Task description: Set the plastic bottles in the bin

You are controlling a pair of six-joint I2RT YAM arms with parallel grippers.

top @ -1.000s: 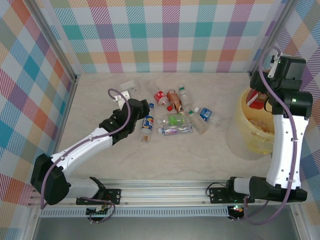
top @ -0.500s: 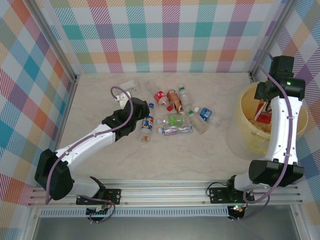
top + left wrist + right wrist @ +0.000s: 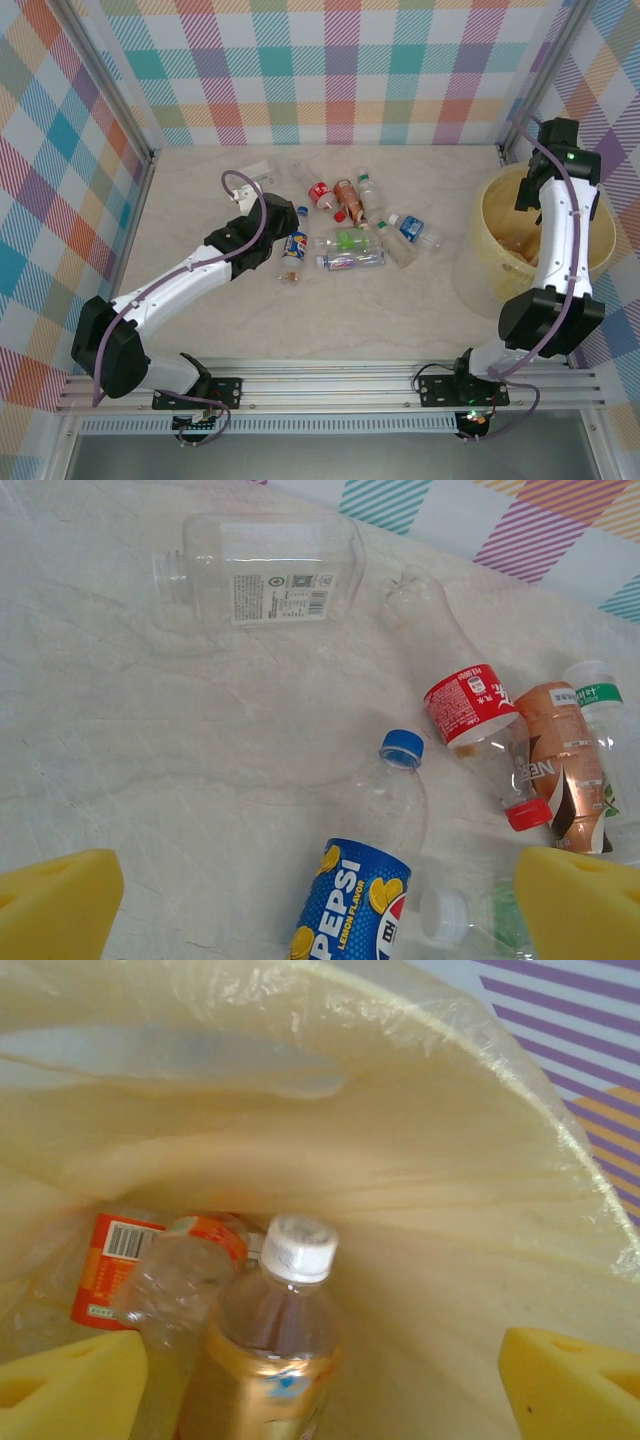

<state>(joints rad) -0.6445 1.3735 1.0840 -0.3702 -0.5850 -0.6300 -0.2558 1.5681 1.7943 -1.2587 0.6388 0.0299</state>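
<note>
Releasing complete | right gripper (image 3: 320, 1385), fingers apart and empty, above bin (image 3: 497, 215) at frame right | red-labelled bottle (image 3: 125, 1260), carried a second ago, now lies inside beside gold-labelled bottle (image 3: 268, 1350) | left gripper (image 3: 318, 900), fingers apart, hovers over Pepsi bottle (image 3: 360, 885) at frame centre | likely next pick.

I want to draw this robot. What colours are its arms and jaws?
The left arm and right arm are white with black joints, each trailing a purple cable. The right one shows a green light. The jaws have yellow foam pads.

Pale marbled table (image 3: 380, 320), plastic bottles (image 3: 350, 241) scattered lying mid-table, yellow bin (image 3: 492, 262) standing at right
</note>
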